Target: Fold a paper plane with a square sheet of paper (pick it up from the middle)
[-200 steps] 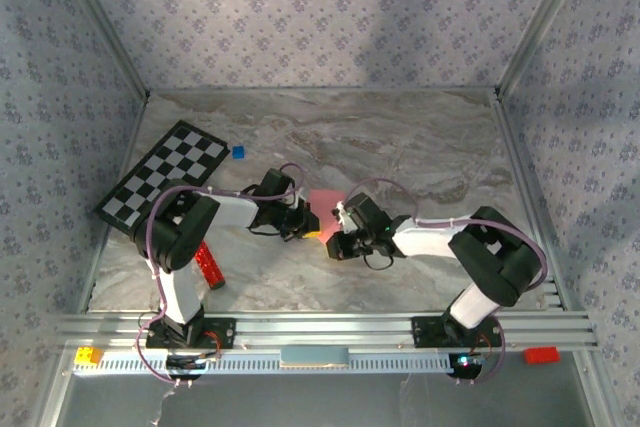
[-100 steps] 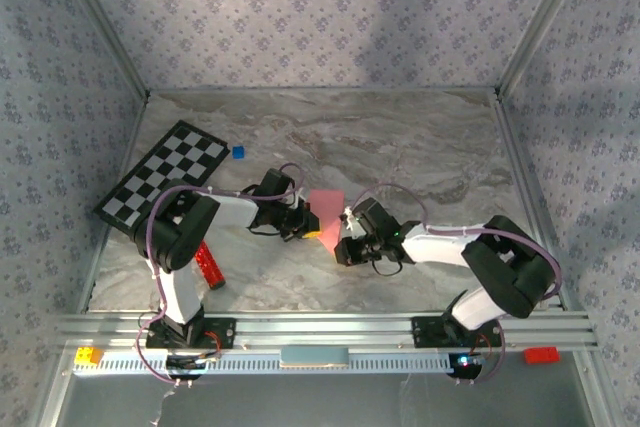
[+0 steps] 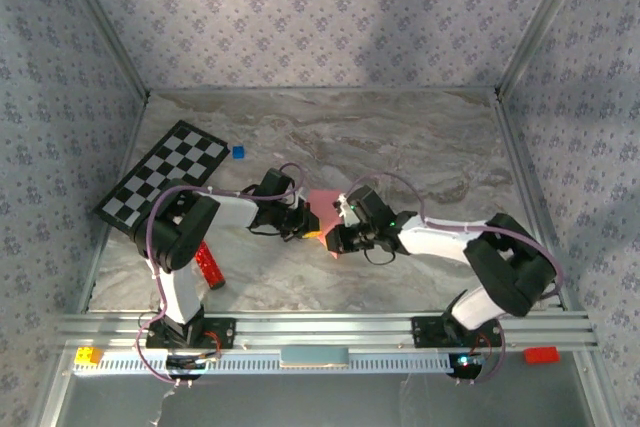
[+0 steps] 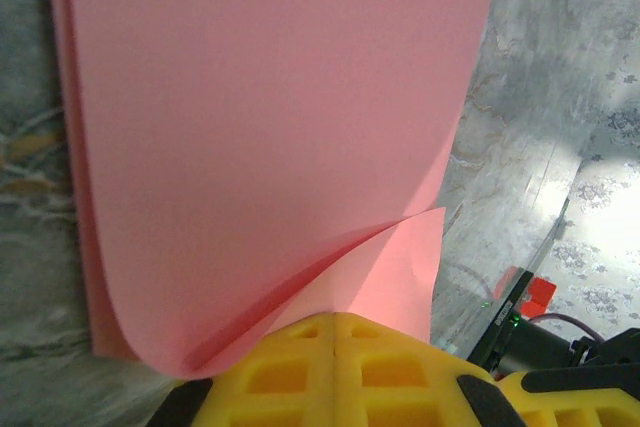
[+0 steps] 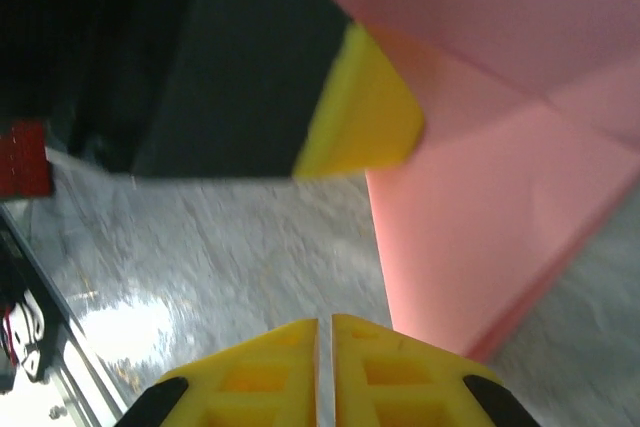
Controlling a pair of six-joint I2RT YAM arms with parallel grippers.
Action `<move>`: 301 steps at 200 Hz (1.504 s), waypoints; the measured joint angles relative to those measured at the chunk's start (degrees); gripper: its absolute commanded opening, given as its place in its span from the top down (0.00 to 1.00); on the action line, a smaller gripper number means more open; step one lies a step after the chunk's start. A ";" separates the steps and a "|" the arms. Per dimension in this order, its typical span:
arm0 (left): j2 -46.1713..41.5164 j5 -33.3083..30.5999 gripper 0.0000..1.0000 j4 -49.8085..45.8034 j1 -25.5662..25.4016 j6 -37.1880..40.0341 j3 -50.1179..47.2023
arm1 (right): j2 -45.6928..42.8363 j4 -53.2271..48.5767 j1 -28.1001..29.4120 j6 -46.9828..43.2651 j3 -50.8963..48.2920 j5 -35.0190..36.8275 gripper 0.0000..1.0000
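The square sheet of paper [image 3: 323,201] is salmon pink and lies folded over on the marble table between the two arms. In the left wrist view the sheet [image 4: 270,97] curls up in a loose fold, and its lower flap runs into the tips of my left gripper [image 4: 335,317], which is shut on it. In the top view my left gripper [image 3: 308,225] is at the paper's left edge. My right gripper [image 5: 325,322] is slightly open with nothing in it, just left of the paper's near edge [image 5: 480,227]. It sits right of the left gripper in the top view [image 3: 335,244]. No paper plane shape shows.
A black-and-white checkerboard [image 3: 165,172] lies at the back left with a tiny blue cube [image 3: 238,152] beside it. A red bar [image 3: 208,265] lies by the left arm. Small yellow [image 3: 88,355] and red [image 3: 540,354] blocks rest on the front rail.
My right gripper drew slightly right and toward the front, then came back left to the paper's near edge, with its elbow farther right. The left arm and paper stayed put.
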 measured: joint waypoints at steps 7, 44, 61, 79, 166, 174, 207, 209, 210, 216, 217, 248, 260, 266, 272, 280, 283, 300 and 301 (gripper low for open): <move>0.00 0.00 1.00 0.00 0.00 0.00 0.00 | 1.20 0.72 -0.20 0.81 0.72 -0.13 0.87; 0.00 0.00 1.00 0.00 0.00 0.00 0.00 | 6.82 2.80 -1.25 4.59 3.19 -0.44 0.89; 0.00 0.00 1.00 0.00 0.00 -0.02 0.00 | 8.22 2.71 -1.68 5.51 3.58 -0.48 0.90; -0.04 0.00 1.00 0.00 -0.02 -0.02 0.00 | 9.22 2.62 -2.12 6.56 3.56 -0.59 0.92; -1.62 -2.86 0.95 -2.89 -0.50 0.66 0.42 | 9.66 5.03 -3.58 8.11 2.10 -2.78 0.93; -1.99 -3.15 0.96 -3.32 -0.50 0.87 0.42 | 9.66 4.98 -3.65 8.11 2.10 -2.89 0.94; -2.36 -3.93 0.96 -4.09 -0.55 0.98 0.42 | 9.66 4.87 -3.89 8.09 2.10 -3.17 0.94; -2.36 -3.91 0.96 -4.07 -0.55 0.96 0.42 | 9.66 4.87 -3.89 8.09 2.12 -3.19 0.94; -2.36 -3.91 0.96 -4.04 -0.55 0.96 0.42 | 9.66 4.85 -3.89 8.09 2.10 -3.21 0.94; -2.34 -3.91 0.96 -4.00 -0.55 0.90 0.44 | 9.66 4.85 -3.91 8.09 2.10 -3.26 0.94; -2.34 -3.91 0.96 -4.00 -0.55 0.90 0.44 | 9.66 4.87 -3.91 8.09 2.10 -3.26 0.94; -2.27 -3.91 0.95 -4.00 -0.94 0.79 0.85 | 9.66 4.85 -3.93 8.09 2.10 -3.32 0.94; -2.27 -4.09 0.95 -4.07 -1.31 0.57 1.22 | 9.66 4.87 -3.93 8.09 2.05 -3.32 0.94; -2.27 -4.20 0.95 -4.04 -1.53 0.37 1.40 | 9.66 4.87 -3.93 8.09 2.05 -3.32 0.95; -2.27 -4.33 0.94 -4.02 -1.66 0.20 1.53 | 9.66 4.87 -3.93 8.09 2.05 -3.32 0.95; -2.27 -4.44 0.95 -4.04 -1.84 -0.09 1.70 | 9.66 4.90 -3.93 8.09 2.05 -3.32 0.95; -2.27 -4.50 0.94 -4.04 -1.92 -0.09 1.77 | 9.66 4.90 -3.93 8.09 2.05 -3.32 0.95; -2.25 -5.38 0.95 -4.74 -2.01 -0.24 2.43 | 9.66 4.90 -3.93 8.09 2.05 -3.32 0.94; -2.25 -5.44 0.95 -4.81 -2.01 -0.26 2.51 | 9.66 4.90 -3.93 8.09 2.05 -3.32 0.95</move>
